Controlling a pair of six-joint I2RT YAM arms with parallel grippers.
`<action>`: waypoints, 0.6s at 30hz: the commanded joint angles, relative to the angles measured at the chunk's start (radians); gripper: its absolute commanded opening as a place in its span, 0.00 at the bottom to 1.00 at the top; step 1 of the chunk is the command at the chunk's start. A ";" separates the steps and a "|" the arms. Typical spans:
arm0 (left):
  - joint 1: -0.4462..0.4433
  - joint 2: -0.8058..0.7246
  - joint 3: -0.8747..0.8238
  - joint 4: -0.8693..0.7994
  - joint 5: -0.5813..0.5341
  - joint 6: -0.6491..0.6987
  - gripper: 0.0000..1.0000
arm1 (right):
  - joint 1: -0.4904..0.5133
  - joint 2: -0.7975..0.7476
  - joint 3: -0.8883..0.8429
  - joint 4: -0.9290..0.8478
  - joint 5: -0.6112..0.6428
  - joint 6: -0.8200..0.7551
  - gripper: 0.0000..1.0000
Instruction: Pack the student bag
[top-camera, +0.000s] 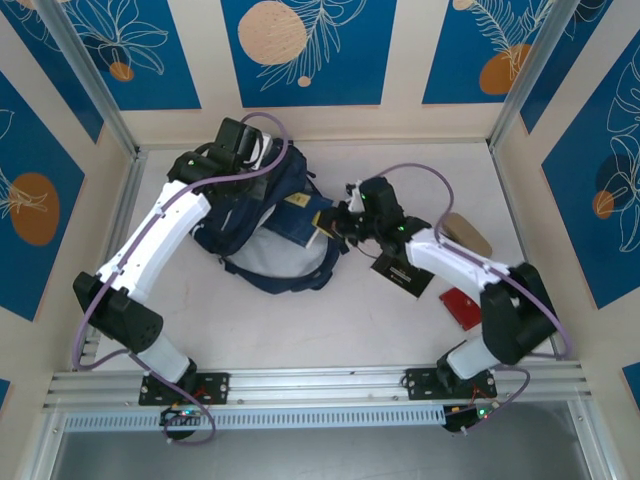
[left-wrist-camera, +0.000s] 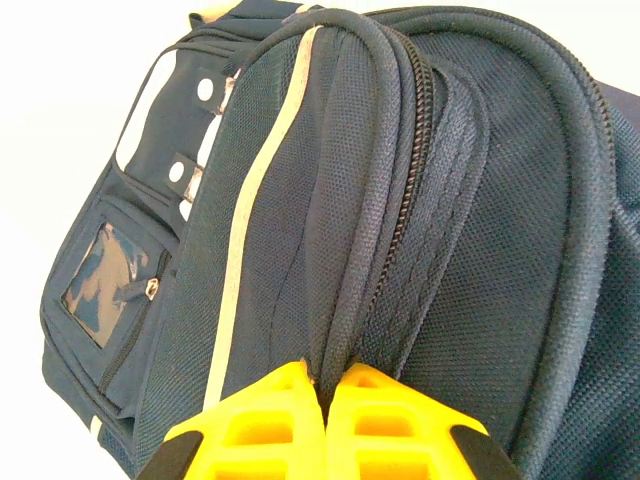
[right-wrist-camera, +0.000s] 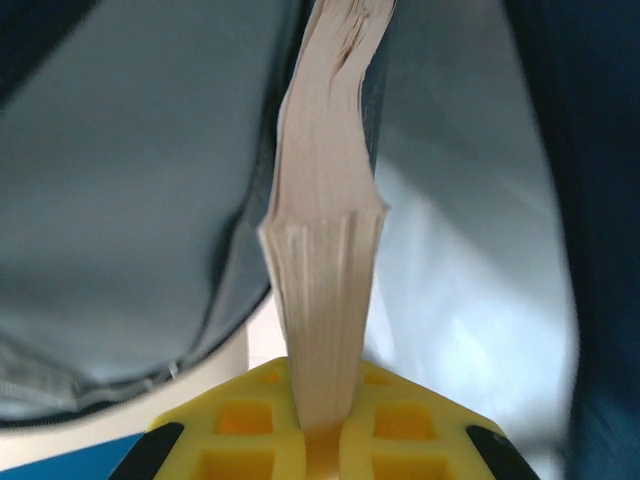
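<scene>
- The bag (top-camera: 270, 200) is laid on the bench (top-camera: 330, 320), left of centre.
- The left jaws are closed on a fabric ridge beside the bag's zip.
- The right jaws are clamped on a book (right-wrist-camera: 325, 260) at the bag's opening.

Bright, even light; right-wrist blur

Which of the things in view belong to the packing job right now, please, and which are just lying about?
In use: student bag, pinched by left gripper; book, held by right gripper at the bag's opening.
Lying about: red flat item; tan object; both untouched.
</scene>
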 joint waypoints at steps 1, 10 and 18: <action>0.006 -0.019 0.078 0.055 0.007 -0.038 0.00 | 0.033 0.098 0.118 0.123 -0.003 0.033 0.00; 0.006 -0.017 0.083 0.056 0.027 -0.093 0.00 | 0.093 0.433 0.354 0.151 0.192 0.178 0.00; 0.006 -0.019 0.067 0.059 0.025 -0.117 0.00 | 0.161 0.617 0.488 0.118 0.325 0.322 0.01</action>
